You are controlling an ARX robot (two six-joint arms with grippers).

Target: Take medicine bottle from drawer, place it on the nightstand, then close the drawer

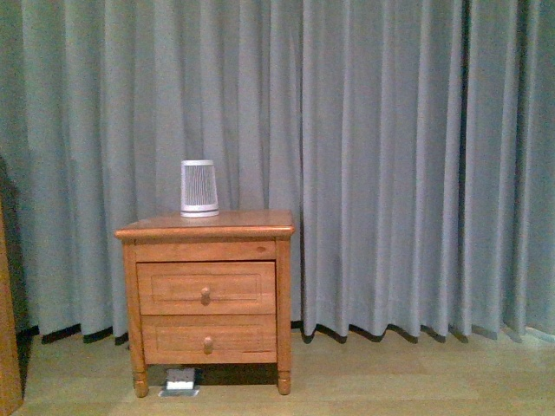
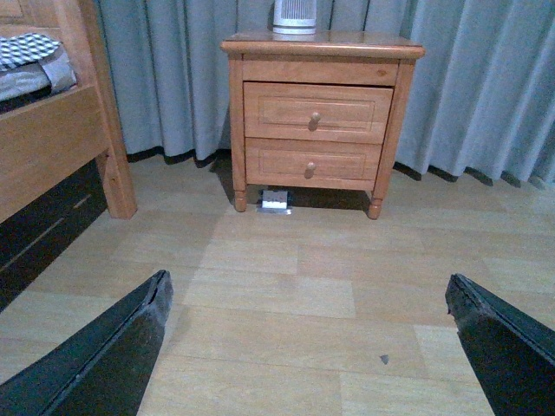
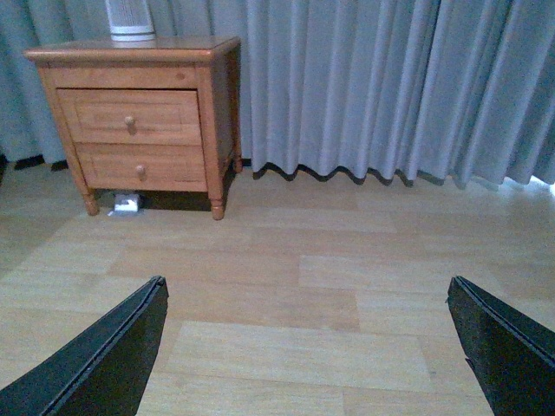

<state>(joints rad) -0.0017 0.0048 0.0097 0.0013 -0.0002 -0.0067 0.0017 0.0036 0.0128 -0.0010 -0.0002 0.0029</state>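
Note:
The honey-orange nightstand point(image 1: 205, 227) stands against the curtain, also seen in both wrist views point(image 2: 323, 45) point(image 3: 134, 50). Its upper drawer point(image 1: 206, 288) point(image 2: 316, 113) point(image 3: 130, 116) is closed, with one round knob. The medicine bottle is out of view. My left gripper point(image 2: 308, 290) hangs open over bare floor, well short of the nightstand. My right gripper point(image 3: 305, 290) is open too, over the floor and off to the nightstand's right. Neither arm shows in the front view.
A white-grey ribbed device point(image 1: 199, 187) stands on the nightstand top. A lower drawer point(image 1: 208, 338) sits closed below. A small white object point(image 1: 180, 380) lies on the floor under the nightstand. A wooden bed frame point(image 2: 52, 147) stands at the left. Grey curtain point(image 1: 390, 165) behind.

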